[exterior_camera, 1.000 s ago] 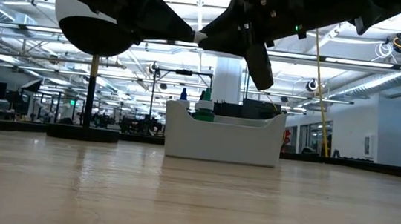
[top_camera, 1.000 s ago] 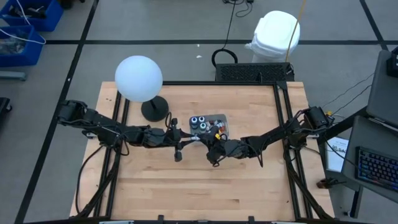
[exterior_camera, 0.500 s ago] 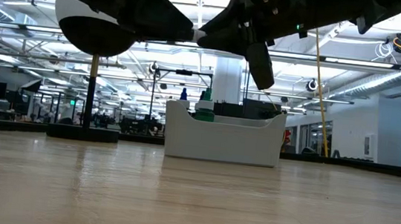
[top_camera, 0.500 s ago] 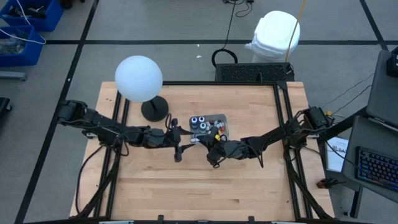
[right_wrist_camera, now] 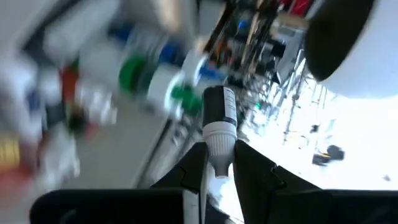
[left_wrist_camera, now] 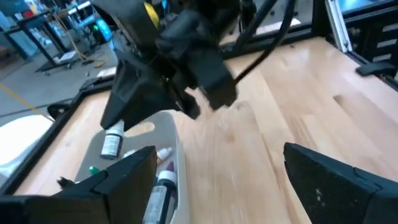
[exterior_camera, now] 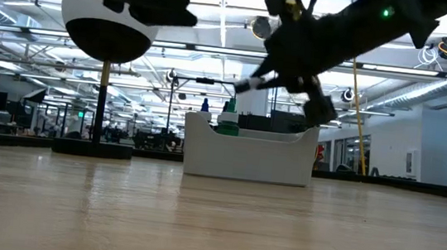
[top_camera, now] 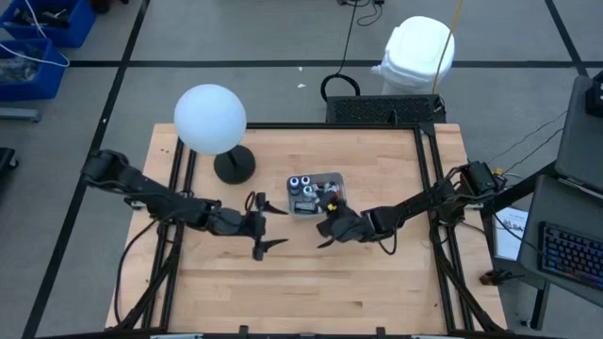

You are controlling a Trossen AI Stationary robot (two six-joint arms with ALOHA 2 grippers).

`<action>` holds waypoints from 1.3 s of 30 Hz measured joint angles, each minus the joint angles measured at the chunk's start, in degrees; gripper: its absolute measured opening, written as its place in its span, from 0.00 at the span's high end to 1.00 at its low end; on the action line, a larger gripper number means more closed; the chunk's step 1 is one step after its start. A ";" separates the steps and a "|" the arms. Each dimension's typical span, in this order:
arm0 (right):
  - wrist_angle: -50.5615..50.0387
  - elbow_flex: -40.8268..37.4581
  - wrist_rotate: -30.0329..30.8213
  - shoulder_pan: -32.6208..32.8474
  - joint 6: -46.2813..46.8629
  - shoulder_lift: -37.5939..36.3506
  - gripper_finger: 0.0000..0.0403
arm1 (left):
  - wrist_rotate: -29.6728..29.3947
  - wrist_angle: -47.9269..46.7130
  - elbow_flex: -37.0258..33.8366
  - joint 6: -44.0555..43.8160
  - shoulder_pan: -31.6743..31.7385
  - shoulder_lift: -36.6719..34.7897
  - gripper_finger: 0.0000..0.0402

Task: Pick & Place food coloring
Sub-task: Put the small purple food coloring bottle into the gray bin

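The clear tray stands mid-table with several small food coloring bottles lying and standing in it. Their green and blue tops rise over its rim. My right gripper hovers at the tray's near edge, shut on one small dark-bodied bottle with a white cap. My left gripper is open to the left of it, its fingers wide apart with nothing between them. My right gripper pinches the bottle's white cap end between its two fingers. The dark labelled body sticks out beyond the fingertips, in line with them. The bottle is lifted clear of the table and the tray.
A lamp with a white globe on a dark round base stands at the far left of the table. Bare wood spreads across the near half. Black rails run along the table's sides.
My left gripper has opened, let go of the bottle and drawn back toward the table's left and near side. My right gripper has kept the bottle and rolled its wrist, staying by the tray's near edge.
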 joint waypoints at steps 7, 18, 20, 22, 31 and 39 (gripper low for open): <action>-9.03 0.14 7.61 -0.04 -14.01 -0.15 0.88 | -1.82 -1.05 0.00 0.20 -2.17 -1.30 0.13; -28.10 8.28 6.68 -2.05 -13.37 -2.90 0.88 | -1.87 -2.48 0.00 0.37 -2.06 -1.30 0.13; -32.55 11.77 6.07 -3.40 -14.48 -5.38 0.88 | -1.88 -2.73 0.00 0.28 -1.98 -1.30 0.13; -37.46 15.94 5.34 -5.19 -15.82 -8.03 0.88 | -2.39 -2.84 0.00 0.19 -1.98 -1.30 0.13; -63.05 30.83 -2.12 -12.25 -11.50 -10.55 0.88 | -2.82 -3.74 0.00 0.21 -1.98 -1.30 0.13; -59.73 27.70 -27.43 -15.17 19.88 -10.38 0.88 | -2.92 -3.96 0.00 -0.05 -1.98 -1.28 0.13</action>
